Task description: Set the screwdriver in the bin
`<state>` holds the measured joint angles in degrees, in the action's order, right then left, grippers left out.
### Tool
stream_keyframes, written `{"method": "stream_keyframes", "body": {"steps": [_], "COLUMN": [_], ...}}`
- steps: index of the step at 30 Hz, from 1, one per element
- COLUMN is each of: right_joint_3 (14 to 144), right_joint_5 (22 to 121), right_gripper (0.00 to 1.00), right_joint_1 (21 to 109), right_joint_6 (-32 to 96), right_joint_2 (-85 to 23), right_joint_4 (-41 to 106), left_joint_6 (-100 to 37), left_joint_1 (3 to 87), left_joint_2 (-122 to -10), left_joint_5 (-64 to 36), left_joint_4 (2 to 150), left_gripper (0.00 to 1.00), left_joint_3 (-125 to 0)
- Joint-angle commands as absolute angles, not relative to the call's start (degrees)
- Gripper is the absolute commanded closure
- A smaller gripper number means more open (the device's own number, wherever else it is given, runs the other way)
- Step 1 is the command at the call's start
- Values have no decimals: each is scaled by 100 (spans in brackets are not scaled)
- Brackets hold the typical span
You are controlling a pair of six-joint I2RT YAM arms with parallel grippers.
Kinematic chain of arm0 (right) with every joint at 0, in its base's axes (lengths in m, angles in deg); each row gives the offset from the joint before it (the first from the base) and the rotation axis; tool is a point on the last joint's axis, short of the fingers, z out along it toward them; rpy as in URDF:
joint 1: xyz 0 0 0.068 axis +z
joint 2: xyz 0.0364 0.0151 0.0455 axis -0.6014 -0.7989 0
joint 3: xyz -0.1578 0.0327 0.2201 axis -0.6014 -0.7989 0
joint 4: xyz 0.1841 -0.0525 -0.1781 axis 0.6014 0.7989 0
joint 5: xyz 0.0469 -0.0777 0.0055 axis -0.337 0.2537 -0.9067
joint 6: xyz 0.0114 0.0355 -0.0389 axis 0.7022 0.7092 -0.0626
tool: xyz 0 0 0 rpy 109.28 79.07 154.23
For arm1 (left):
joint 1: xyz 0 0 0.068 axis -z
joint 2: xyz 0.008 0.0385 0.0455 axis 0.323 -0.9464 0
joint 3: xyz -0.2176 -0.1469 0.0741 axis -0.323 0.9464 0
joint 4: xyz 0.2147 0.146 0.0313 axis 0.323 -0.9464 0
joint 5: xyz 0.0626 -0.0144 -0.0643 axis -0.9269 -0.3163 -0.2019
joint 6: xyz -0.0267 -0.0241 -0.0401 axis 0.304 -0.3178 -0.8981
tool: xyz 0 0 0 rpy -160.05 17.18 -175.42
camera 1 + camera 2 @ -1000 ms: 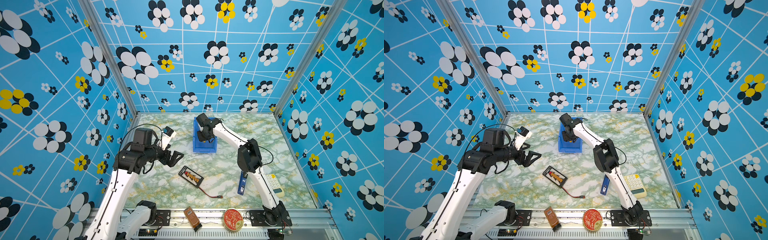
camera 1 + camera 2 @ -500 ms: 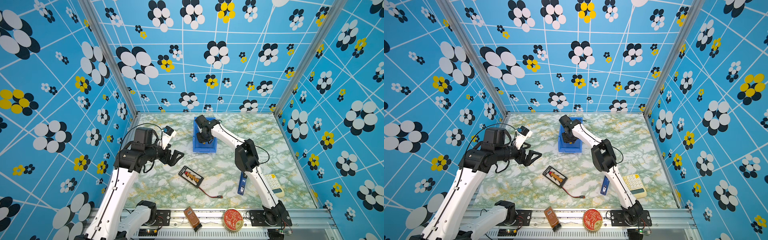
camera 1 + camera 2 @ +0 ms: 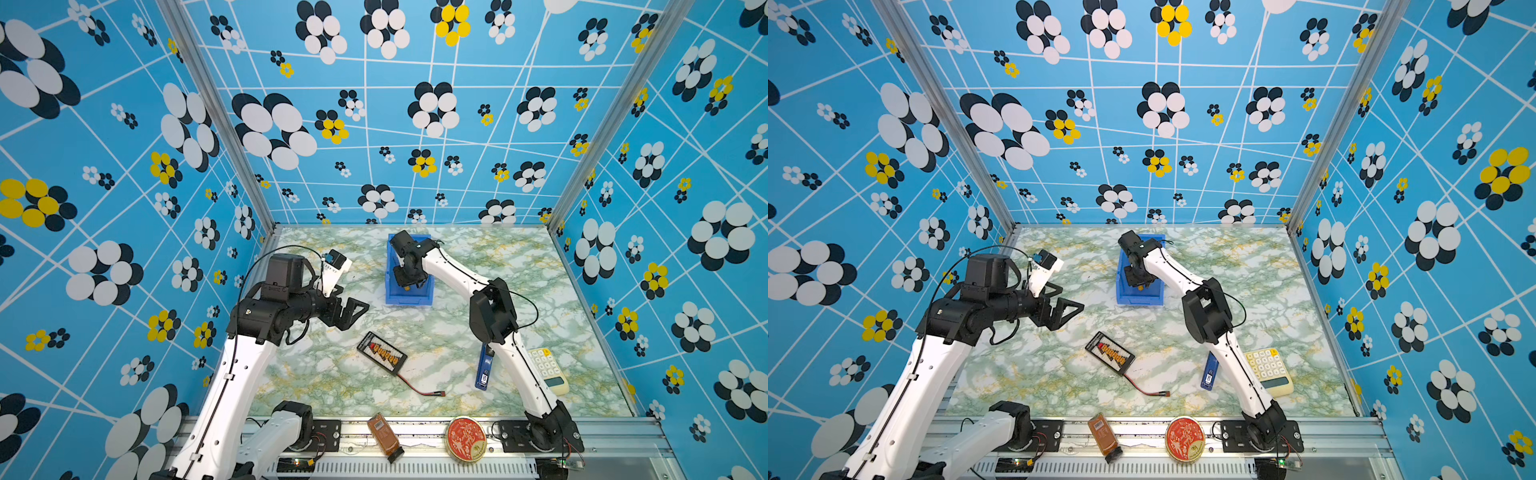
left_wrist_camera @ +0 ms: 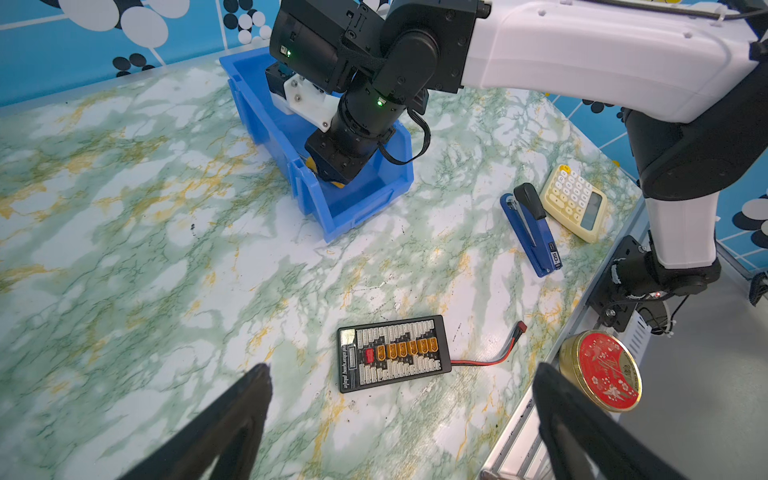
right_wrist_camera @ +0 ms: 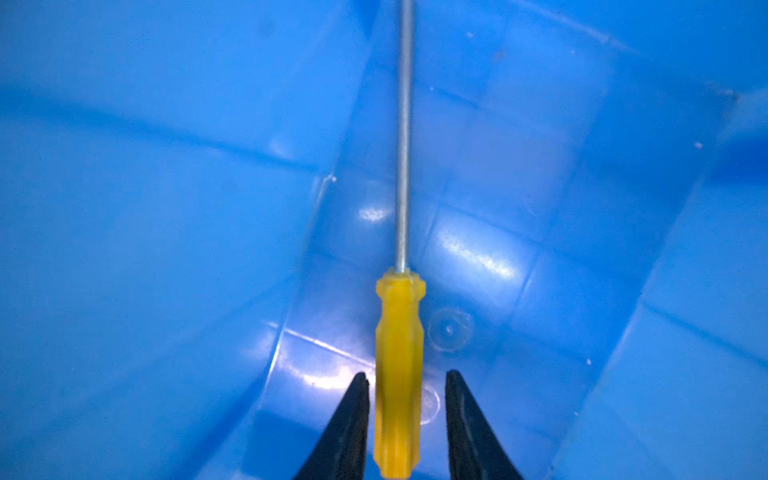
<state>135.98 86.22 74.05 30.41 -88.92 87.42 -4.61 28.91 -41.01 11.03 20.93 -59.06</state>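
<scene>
Low in the frame, the right gripper [image 5: 407, 374] sits loose around the slim yellow-handled screwdriver [image 5: 400, 328] inside the blue plastic bin [image 5: 145, 249], so it should lift straight up.

Yellow-handled screwdriver [image 5: 400, 365], bright blue bin [image 5: 145, 249]

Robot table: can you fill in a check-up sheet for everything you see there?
Surface: marbled green-and-white table, flat.
Job's things: screwdriver is inside the bin.
Clutter: charging board, stapler and calculator on the table; red tin and brown bottle on the front rail.
Grippers: right gripper open, fingers either side of the screwdriver, not touching it; left gripper open, empty, above the table.
Cables: red-and-black lead trails from the board; black cable loops beside the right arm.
Surroundings: blue flowered walls on three sides.
</scene>
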Motion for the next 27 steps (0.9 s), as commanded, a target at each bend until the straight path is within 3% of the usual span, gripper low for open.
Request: {"method": "stream_keyframes", "body": {"steps": [1,10,17,23,27], "right_joint_3": [13734,12632,9724,7325,6214], "right_joint_5": [8826,8323,8092,8602,9538], "right_gripper": [64,55,46,42,41], "right_joint_1": [7398,7439,7485,7476,7475], "right_joint_6": [3028,3136,3342,3197,3188], "right_joint_2": [-8419,-6886,-4561,-2864,-1902], "right_joint_4": [9006,8209,6026,4882,4562], "left_joint_6": [-470,-445,-292,-327,-318], "left_joint_1": [2833,2754,2697,2721,2780], "left_joint_2": [-4113,-4299,-4479,-4606,-4624], "left_joint_5": [1211,925,330,134,-118], "left_joint_4": [2230,2508,2555,2637,2735], "left_gripper": [1,1,1,1,1], "left_joint_3": [-5909,-5437,-5299,-5236,-5024]}}
